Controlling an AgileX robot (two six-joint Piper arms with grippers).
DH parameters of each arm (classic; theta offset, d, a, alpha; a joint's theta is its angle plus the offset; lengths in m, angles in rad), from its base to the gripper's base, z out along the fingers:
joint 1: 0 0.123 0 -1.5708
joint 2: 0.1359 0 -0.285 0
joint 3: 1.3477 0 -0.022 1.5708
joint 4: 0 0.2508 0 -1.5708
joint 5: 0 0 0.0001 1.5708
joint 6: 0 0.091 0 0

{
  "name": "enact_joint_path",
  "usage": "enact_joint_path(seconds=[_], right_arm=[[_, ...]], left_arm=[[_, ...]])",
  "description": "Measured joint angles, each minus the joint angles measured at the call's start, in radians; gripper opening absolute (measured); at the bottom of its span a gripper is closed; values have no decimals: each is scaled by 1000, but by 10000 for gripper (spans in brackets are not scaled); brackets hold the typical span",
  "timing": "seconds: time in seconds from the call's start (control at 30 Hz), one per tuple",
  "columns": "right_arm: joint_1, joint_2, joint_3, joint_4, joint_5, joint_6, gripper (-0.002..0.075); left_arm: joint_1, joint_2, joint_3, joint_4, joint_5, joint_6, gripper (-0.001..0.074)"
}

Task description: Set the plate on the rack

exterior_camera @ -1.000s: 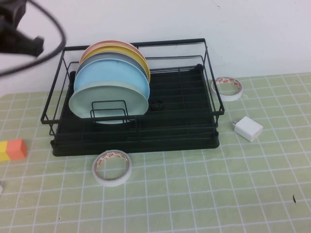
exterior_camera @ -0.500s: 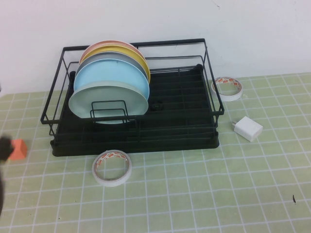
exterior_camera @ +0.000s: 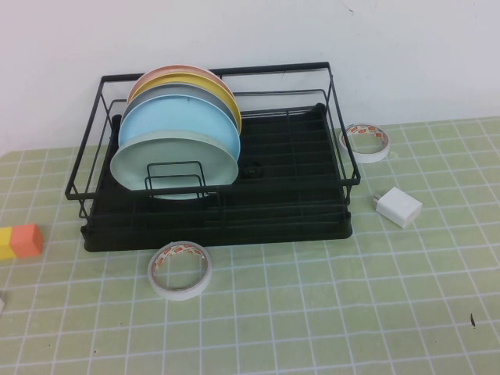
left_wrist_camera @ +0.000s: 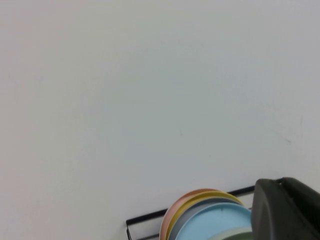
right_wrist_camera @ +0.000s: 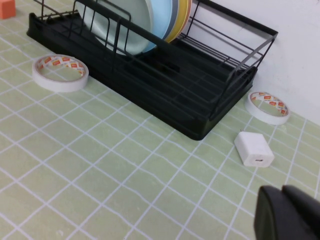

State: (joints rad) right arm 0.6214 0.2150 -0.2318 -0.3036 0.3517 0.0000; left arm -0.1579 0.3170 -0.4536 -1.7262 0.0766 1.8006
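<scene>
**Mint plate stands in the rack, both arms out of the overhead shot**

High view: the rack (exterior_camera: 219,164) sits on the green gridded table (exterior_camera: 328,312) against the white wall. In its left half five plates stand upright in a row; the plate (exterior_camera: 173,166), pale mint, is nearest, with the sky-blue plate (exterior_camera: 183,121) just behind it, then grey, yellow and pink. No arm or gripper shows here. A tape roll (exterior_camera: 180,269) lies just in front of the rack, a second tape roll (exterior_camera: 366,141) by its far right corner, a white charger (exterior_camera: 398,207) to its right, and an orange-and-yellow block (exterior_camera: 20,241) at the left edge.

Left wrist view: only here does the left gripper (left_wrist_camera: 286,210) appear, as a dark body in one corner, raised and facing the wall, with the plate tops (left_wrist_camera: 210,215) and a rack bar beside it. Its fingers are together, with nothing between them.

Right wrist view: the right gripper (right_wrist_camera: 287,212) shows as a dark mass high over bare table, nearer than the charger (right_wrist_camera: 254,148) and well apart from the plate (right_wrist_camera: 112,20). Its fingers are together too.
</scene>
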Motion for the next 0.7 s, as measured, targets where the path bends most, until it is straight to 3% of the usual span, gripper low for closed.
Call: enact_joint_path(seconds=[0.23,0.57,0.7], right_arm=[[-45,0,0,54,0,7,1],[-427,-65,0,66,0,8,1],[-536,-108,0,62,0,6,1]], left_arm=[[0,-31,3,0,0,0,-1],[0,-135,6,-4,-137,0,-1],[0,-206,32,-9,-176,0,-1]])
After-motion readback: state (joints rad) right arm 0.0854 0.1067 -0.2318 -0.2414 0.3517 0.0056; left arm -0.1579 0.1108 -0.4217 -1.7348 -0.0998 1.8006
